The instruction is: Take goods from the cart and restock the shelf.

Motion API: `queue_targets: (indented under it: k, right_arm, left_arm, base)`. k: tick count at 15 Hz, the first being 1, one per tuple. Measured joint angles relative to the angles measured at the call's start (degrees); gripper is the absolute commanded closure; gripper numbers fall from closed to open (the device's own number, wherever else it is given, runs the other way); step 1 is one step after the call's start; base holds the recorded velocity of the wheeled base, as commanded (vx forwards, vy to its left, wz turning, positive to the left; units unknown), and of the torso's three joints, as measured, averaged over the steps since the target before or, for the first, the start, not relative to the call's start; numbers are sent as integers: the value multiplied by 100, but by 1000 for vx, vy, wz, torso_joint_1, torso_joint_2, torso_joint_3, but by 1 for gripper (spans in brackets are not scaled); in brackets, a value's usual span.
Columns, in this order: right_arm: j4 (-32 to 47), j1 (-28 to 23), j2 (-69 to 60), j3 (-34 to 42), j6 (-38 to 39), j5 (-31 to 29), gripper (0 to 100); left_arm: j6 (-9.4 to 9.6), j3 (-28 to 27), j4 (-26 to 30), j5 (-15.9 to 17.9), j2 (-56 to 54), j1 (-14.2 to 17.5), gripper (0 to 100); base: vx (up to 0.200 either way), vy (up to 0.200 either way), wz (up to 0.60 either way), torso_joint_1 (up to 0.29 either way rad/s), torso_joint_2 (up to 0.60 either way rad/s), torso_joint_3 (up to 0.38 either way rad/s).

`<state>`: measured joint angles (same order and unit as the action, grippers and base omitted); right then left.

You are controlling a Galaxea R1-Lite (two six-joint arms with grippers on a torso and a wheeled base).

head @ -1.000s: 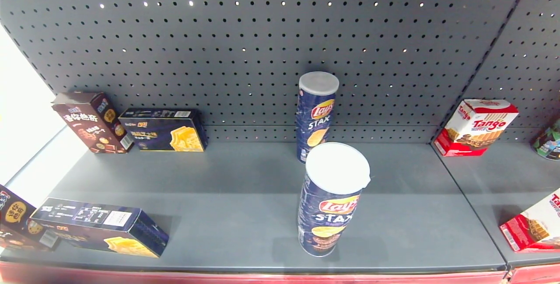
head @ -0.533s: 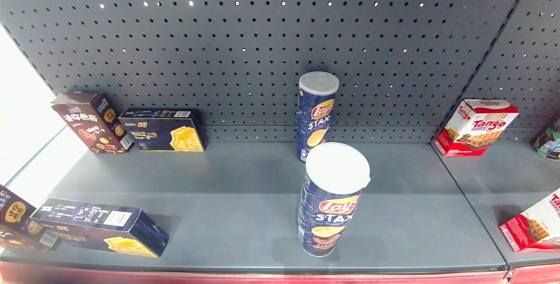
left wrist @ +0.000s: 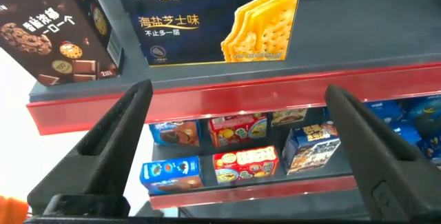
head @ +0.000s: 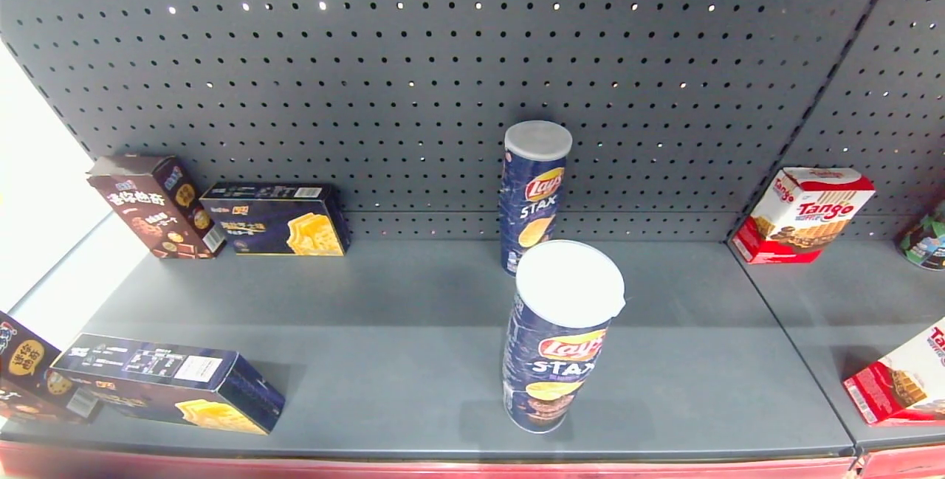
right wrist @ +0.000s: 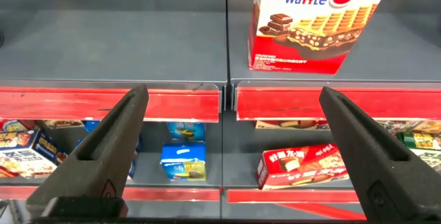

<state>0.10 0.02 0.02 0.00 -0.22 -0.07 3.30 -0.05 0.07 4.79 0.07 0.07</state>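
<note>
Two tall dark blue chip cans stand upright on the grey shelf [head: 384,346]: one near the front [head: 557,339], one at the back panel [head: 533,195]. My left gripper [left wrist: 238,93] hangs open and empty in front of the shelf's red edge, below a dark blue cracker box [left wrist: 213,17] and a brown cookie box [left wrist: 52,27]. My right gripper [right wrist: 234,94] is open and empty too, in front of the red edge [right wrist: 172,103], below a red and white wafer box [right wrist: 317,24].
At the shelf's left stand a brown cookie box [head: 151,206] and a cracker box [head: 280,221]; another cracker box [head: 170,383] lies at the front left. Wafer boxes [head: 808,215] [head: 901,383] sit on the right bay. Lower shelves [left wrist: 234,165] hold several boxed goods.
</note>
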Motion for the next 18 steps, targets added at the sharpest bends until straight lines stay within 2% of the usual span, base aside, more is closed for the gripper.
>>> queue_targets:
  k: [2, 6, 11, 12, 14, 15, 16, 18]
  right_arm:
    - [0, -2, 0, 0, -7, 2, 0]
    - [0, 2, 0, 0, -7, 0, 0]
    - [1, 5, 0, 0, -11, -2, 0]
    - [1, 2, 0, 0, -10, -2, 0]
    - [6, 2, 0, 0, -10, -2, 0]
    - [-5, -2, 0, 0, -11, -2, 0]
    - [9, 11, 0, 0, -10, -4, 0]
    - [1, 0, 0, 0, -11, 0, 0]
  left_arm:
    - [15, 5, 2, 13, 0, 0, 0]
    - [205, 5, -7, 51, -5, -7, 0]
    - [194, 0, 4, 13, -5, 0, 0]
    - [197, 0, 0, 11, -5, 0, 0]
    - [149, 0, 4, 18, -5, 0, 0]
    - [-5, 0, 6, 2, -5, -2, 0]
    - [-51, 2, -2, -4, -5, 6, 0]
    - [-38, 2, 2, -4, -5, -5, 0]
  base:
    - [0, 0, 0, 0, 0, 0]
    - [-100, 0, 0, 2, 0, 2]
    - [0, 0, 0, 0, 0, 0]
    - [0, -200, 0, -2, 7, 2]
    - [0, 0, 0, 0, 0, 0]
    - [0, 0, 0, 0, 0, 0]
    - [0, 0, 0, 0, 0, 0]
    - [0, 0, 0, 0, 0, 0]
